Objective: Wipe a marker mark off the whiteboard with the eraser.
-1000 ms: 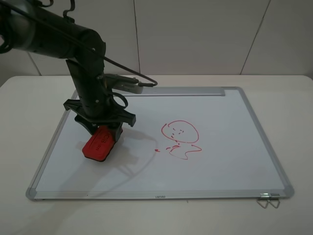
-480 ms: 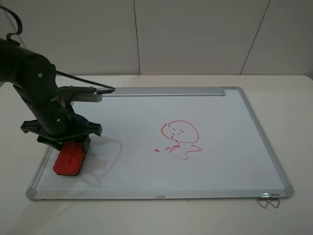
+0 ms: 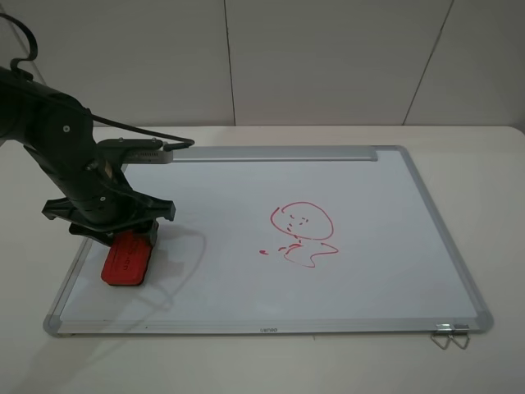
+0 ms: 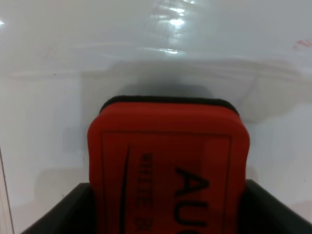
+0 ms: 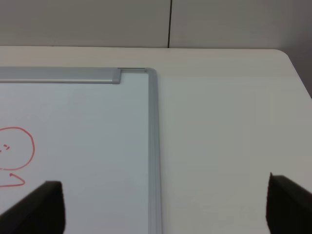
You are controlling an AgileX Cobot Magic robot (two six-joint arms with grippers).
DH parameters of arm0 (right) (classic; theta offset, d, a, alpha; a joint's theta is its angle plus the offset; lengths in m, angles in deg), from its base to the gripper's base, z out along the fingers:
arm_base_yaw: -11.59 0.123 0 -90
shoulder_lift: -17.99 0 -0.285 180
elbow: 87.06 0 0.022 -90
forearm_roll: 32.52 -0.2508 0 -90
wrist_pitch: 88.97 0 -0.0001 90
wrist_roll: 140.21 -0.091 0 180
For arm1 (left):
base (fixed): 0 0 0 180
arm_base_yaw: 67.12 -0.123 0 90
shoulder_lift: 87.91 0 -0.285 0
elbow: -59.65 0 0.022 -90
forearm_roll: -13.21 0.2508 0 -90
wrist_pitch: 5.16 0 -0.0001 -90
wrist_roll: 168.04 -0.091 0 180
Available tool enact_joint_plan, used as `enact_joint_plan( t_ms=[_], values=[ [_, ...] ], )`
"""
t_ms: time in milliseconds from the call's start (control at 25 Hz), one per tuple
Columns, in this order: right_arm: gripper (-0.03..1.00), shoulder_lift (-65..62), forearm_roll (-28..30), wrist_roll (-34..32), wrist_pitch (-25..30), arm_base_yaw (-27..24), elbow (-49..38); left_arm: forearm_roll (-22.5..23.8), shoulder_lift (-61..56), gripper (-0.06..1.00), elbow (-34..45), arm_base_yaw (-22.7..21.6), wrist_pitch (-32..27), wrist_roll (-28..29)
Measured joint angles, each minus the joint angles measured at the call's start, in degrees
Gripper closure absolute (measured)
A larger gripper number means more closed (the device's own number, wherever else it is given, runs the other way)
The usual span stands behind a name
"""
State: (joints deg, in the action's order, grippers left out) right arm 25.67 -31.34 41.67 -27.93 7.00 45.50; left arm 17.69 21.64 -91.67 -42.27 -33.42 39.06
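The whiteboard (image 3: 369,271) lies flat on the table, its tray strip along the far edge. My left gripper (image 3: 125,240) is shut on the red eraser (image 3: 127,261), which rests felt-down on the board near its left frame. In the left wrist view the eraser (image 4: 168,165) fills the space between the dark fingers (image 4: 58,214). No scribble crossed by a long stroke shows; only a tiny red speck (image 3: 263,252) lies left of the round face doodle (image 3: 301,220). My right gripper (image 5: 163,209) is open, beside the board's right frame, outside the exterior view.
A squiggle (image 3: 310,256) sits right under the face doodle. A metal binder clip (image 3: 449,335) lies on the table by the board's near right corner. The pale table (image 5: 229,126) extends to the right of the board's frame (image 5: 153,146).
My left arm swept the eraser leftward across the board, from the middle left to the left frame. In the last half second it edged slightly back to the right.
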Motion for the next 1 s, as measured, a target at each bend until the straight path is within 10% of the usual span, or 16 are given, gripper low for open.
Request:
enact_joint_plan(
  t_ms=[560, 1000],
  values=[
    [0.26, 0.0, 0.0, 0.0, 0.0, 0.0, 0.0, 2.64, -13.67, 0.21, -9.2, -0.82, -13.93, -6.87],
    [0.26, 0.0, 0.0, 0.0, 0.0, 0.0, 0.0, 4.93, -48.44, 0.2, 4.46, -5.79, -17.56, -3.5]
  ],
)
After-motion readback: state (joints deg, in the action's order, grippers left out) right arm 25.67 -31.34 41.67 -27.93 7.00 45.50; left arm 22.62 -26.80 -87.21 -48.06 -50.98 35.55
